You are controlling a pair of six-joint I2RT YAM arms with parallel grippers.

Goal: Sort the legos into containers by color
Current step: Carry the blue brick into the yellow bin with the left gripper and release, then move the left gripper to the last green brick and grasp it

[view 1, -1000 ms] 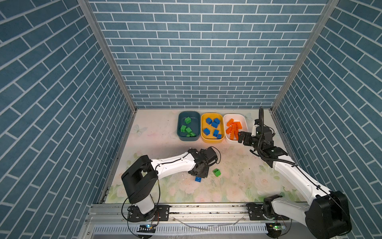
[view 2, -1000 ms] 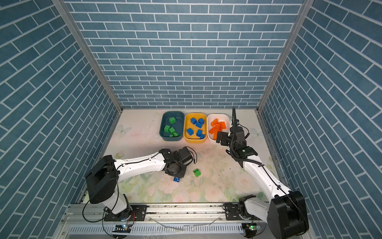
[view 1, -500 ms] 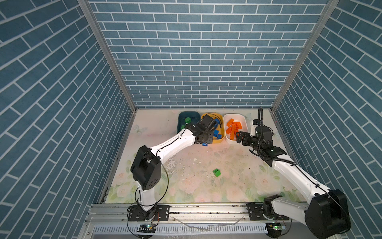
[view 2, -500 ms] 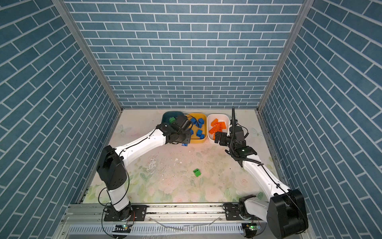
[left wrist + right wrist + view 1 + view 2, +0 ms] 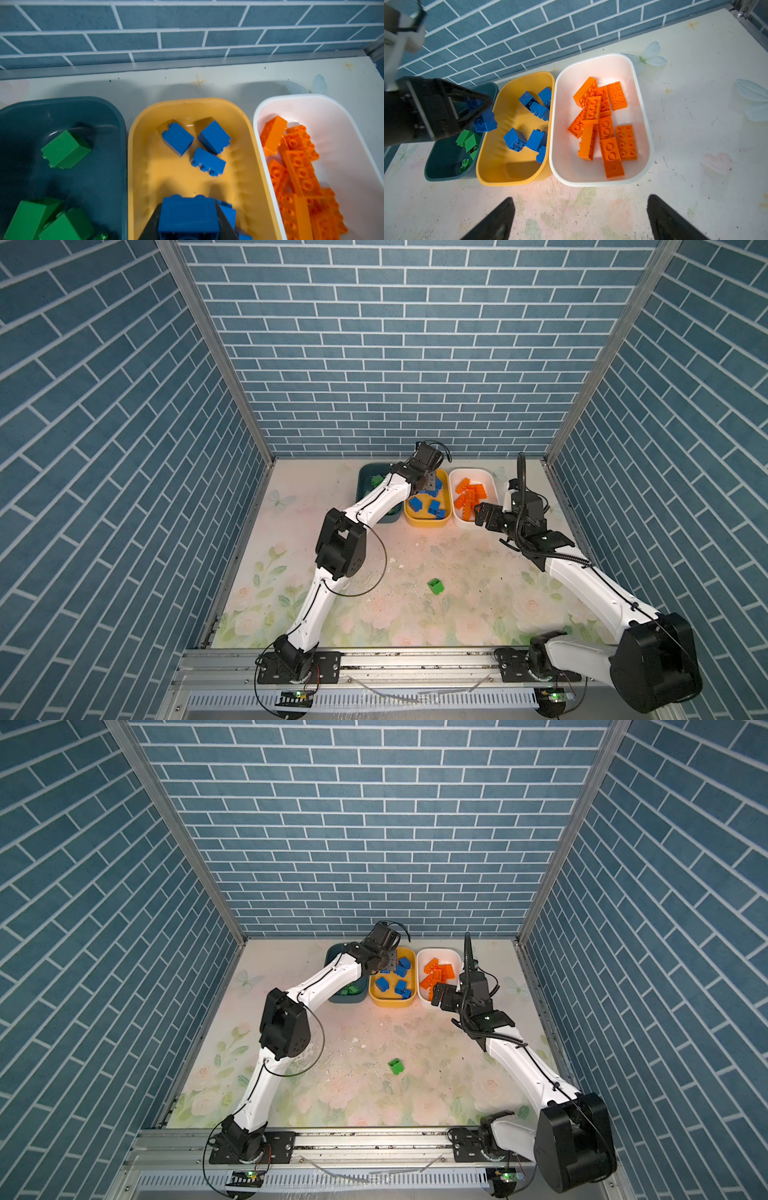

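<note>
Blue brick point(image 5: 485, 122) now above yellow tub point(image 5: 517, 171)

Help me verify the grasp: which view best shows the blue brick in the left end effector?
The right wrist view: the blue brick shows side-on, clamped in the left end effector. The left wrist view crops it at the frame edge; in both top views the left arm mostly hides it.

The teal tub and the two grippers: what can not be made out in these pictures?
- teal tub: in both top views the left arm covers most of it; its green bricks cannot be counted.
- left gripper: the left wrist view's edge cuts it off; the blue brick it holds hides its inner faces.
- right gripper: the right wrist view shows only its fingertips.
</note>
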